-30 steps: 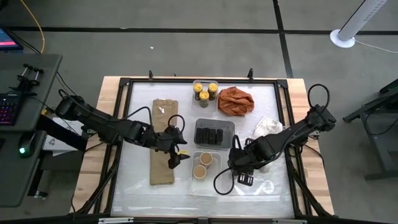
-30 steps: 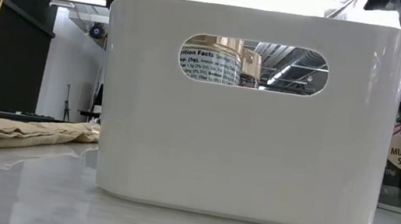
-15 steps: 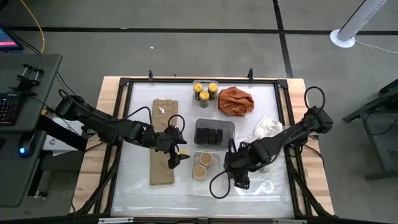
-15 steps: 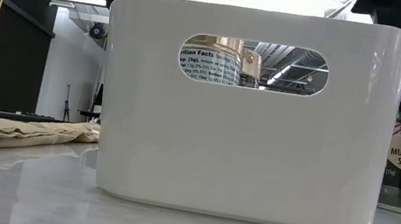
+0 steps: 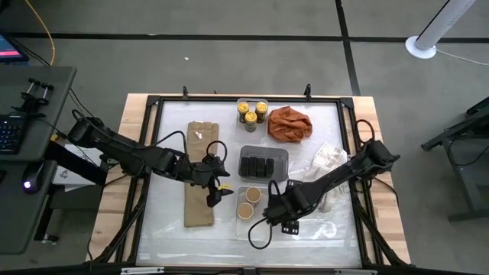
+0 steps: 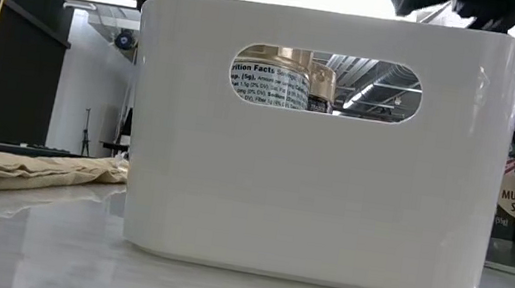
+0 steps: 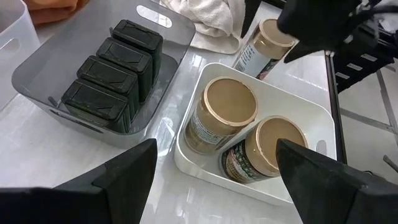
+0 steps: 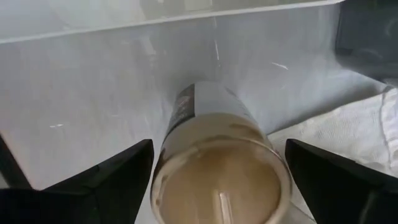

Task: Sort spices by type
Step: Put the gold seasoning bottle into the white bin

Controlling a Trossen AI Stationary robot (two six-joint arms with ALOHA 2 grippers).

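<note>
Two tan-topped tubs (image 7: 249, 134) already sitting in the white bin (image 7: 323, 124) near the desk's front edge; third tan-topped tub (image 8: 217, 168) standing upright on the desk just outside that bin's right wall, beside a white cloth (image 7: 208, 12). Right claw (image 5: 281, 208) poised directly over this last tub, fingers spread wide on either side, not yet touching. Left claw (image 5: 216, 188) waiting over a tan bag (image 5: 200, 183) toward the desk's left side, fingers wide and empty. Four dark tins (image 7: 112, 74) packed in the grey tray (image 7: 165, 15), yellow-lidded jars (image 5: 250, 112) grouped at the desk's back edge. Likely a stiff, light cylinder with a glossy printed label, so probably slippery under the pads. Best taken around the upper body just under the lid, squarely across its width, kept upright to clear the bin wall.
</note>
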